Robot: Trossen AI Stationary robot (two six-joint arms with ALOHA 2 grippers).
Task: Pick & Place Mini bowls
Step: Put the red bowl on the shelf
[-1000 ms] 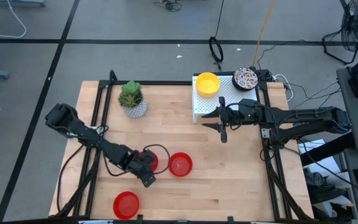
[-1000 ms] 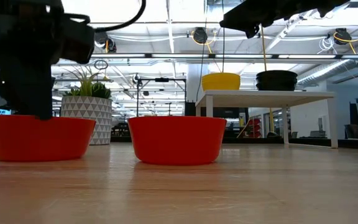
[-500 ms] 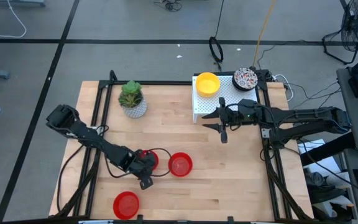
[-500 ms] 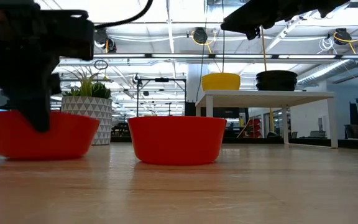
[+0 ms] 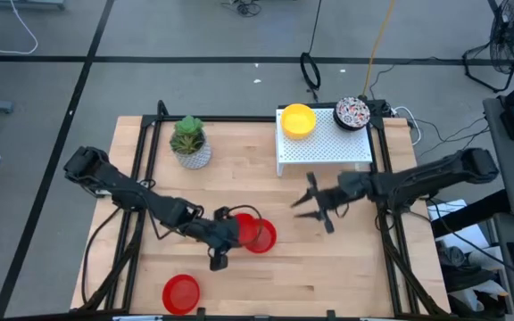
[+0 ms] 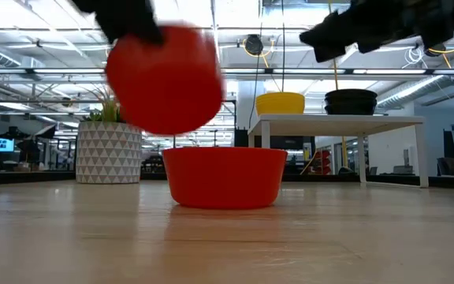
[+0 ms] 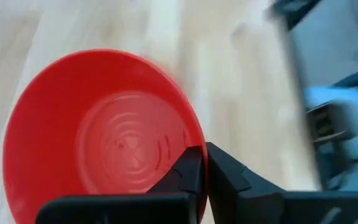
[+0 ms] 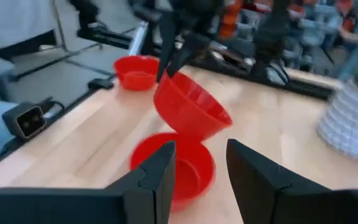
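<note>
Since a second ago the left gripper (image 5: pixel 224 234) has carried its red bowl (image 6: pixel 164 79) up off the wood and across toward the second red bowl (image 5: pixel 259 235), and the right gripper (image 5: pixel 315 207) has come off the white stand (image 5: pixel 324 147) and down over the open table. The left jaws are pinched shut on the lifted bowl's rim, one finger inside and one outside in the left wrist view, and the bowl hangs tilted in the air just above and beside the resting one. The right jaws stand spread apart, holding nothing, between the stand and the pair of red bowls. A third red bowl (image 5: pixel 181 292) sits alone near the front edge of the table. On the stand are a yellow bowl (image 5: pixel 298 120) and a speckled bowl (image 5: pixel 352 113), side by side at its back edge. The potted plant (image 5: pixel 189 143) stands near the back left of the pale wooden tabletop (image 5: pixel 328 267), well apart from the bowls. The front right of the wood lies bare. Around the table runs grey floor with cables, and a fan (image 5: pixel 512 45) stands off at the far right.
</note>
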